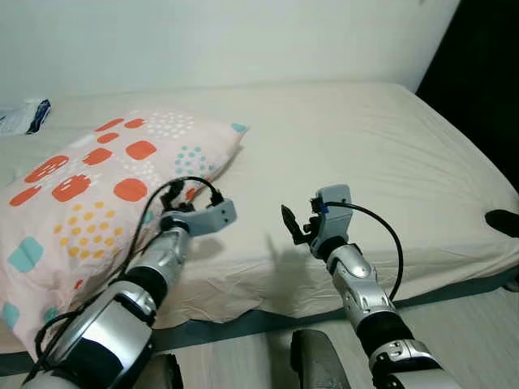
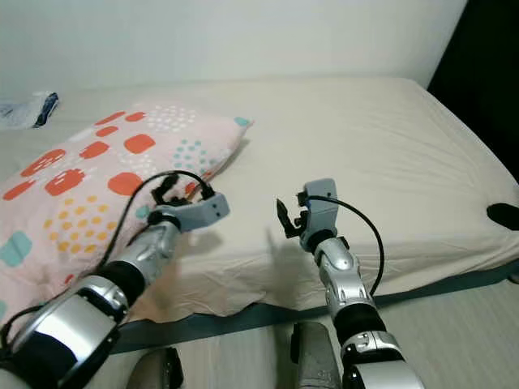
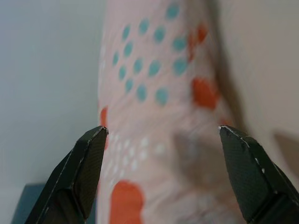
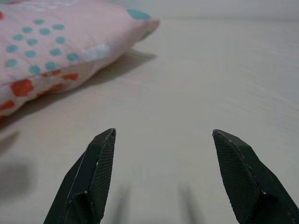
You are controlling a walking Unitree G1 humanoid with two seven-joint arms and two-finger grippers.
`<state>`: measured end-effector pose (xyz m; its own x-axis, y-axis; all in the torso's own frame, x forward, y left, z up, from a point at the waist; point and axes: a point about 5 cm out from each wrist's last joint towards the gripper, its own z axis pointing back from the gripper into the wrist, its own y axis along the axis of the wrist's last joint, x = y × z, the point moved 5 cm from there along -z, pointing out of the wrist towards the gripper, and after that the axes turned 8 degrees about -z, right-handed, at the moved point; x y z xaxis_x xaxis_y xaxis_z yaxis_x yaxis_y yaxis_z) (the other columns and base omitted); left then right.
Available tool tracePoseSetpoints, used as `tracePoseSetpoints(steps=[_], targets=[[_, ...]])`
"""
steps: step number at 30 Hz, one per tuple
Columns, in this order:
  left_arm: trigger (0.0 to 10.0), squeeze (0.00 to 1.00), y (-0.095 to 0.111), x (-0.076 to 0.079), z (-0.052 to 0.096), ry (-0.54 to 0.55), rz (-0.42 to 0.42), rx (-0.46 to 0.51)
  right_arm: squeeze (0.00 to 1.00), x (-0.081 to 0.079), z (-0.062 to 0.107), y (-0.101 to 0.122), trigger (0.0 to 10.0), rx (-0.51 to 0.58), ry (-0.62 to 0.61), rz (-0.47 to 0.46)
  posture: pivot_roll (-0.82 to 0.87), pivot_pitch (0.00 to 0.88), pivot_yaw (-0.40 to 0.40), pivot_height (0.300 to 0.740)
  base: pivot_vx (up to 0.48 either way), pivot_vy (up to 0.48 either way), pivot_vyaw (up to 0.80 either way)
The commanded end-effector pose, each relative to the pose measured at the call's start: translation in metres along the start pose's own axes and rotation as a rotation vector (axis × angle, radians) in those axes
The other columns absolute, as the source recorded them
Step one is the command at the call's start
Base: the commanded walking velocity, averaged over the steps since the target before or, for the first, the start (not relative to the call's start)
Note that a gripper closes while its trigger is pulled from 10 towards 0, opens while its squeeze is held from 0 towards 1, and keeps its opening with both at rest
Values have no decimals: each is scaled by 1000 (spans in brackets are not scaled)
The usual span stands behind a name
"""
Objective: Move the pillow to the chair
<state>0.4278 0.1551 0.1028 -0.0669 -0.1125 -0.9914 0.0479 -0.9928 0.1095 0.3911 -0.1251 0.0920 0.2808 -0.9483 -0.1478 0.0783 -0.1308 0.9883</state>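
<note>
The pillow is pale pink with red, teal and yellow spots. It lies on the left side of the bed, reaching to the bed's front edge. My left gripper is at the pillow's right edge. In the left wrist view it stands open, with the spotted fabric close ahead between the fingertips and nothing held. My right gripper hovers open over bare sheet near the bed's front edge, to the right of the pillow. In the right wrist view the pillow's corner lies some way ahead.
A cream sheet covers the bed, which runs back to a pale wall. A blue and white packet lies at the back left. A dark object sits at the bed's right edge. Wooden floor lies below.
</note>
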Motion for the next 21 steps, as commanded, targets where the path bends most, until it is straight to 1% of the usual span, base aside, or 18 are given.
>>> tracePoseSetpoints(steps=[1,3,6,7,8,9,11,12,13,14,16,17,19,20,21], targets=[[10000,0,-18,2,0,-34,-13,-53,0,3,2,-3,10000,-11,-13,-19,-72,102,-36,563,0,0,0],[10000,0,-39,7,1,-90,22,-121,0,3,2,-2,10000,-15,-13,-22,-69,96,-42,563,0,0,0],[10000,0,-60,12,5,-134,44,-183,0,3,0,0,10000,-17,-11,-23,-69,93,-45,563,0,0,0],[10000,0,-60,12,5,-134,44,-183,0,3,0,0,10000,-17,-11,-23,-69,93,-45,563,0,0,0],[10000,0,-64,12,6,-136,38,-195,0,3,-1,0,10000,-17,-10,-22,-68,92,-46,563,0,0,0],[9686,0,-70,13,7,-142,29,-208,0,2,-2,1,10000,-17,-9,-21,-67,92,-47,563,0,0,0],[9686,0,-70,13,7,-142,29,-208,0,2,-2,1,10000,-17,-9,-21,-67,92,-47,563,0,0,0],[9294,0,-75,13,8,-149,16,-219,0,2,-2,1,10000,-18,-8,-21,-66,90,-47,563,0,0,0],[9294,0,-75,13,8,-149,16,-219,0,2,-2,1,10000,-18,-8,-21,-66,90,-47,563,0,0,0],[8118,0,-84,15,11,-163,1,-236,0,2,-3,2,10000,-17,-8,-21,-66,89,-45,563,0,0,0],[8118,0,-84,15,11,-163,1,-236,0,2,-3,2,10000,-17,-8,-21,-66,89,-45,563,0,0,0],[5686,0,-86,16,11,-169,1,-239,0,2,-2,2,10000,-17,-9,-21,-66,89,-44,563,0,0,0],[0,0,-86,16,11,-175,16,-238,0,3,-2,2,10000,-16,-12,-22,-65,86,-43,563,0,0,0],[0,0,-86,15,11,-178,25,-236,0,3,-2,2,10000,-17,-13,-23,-65,86,-43,563,0,0,0],[0,0,-85,15,10,-180,51,-233,0,3,-2,2,10000,-17,-14,-23,-63,84,-44,563,0,0,0]])
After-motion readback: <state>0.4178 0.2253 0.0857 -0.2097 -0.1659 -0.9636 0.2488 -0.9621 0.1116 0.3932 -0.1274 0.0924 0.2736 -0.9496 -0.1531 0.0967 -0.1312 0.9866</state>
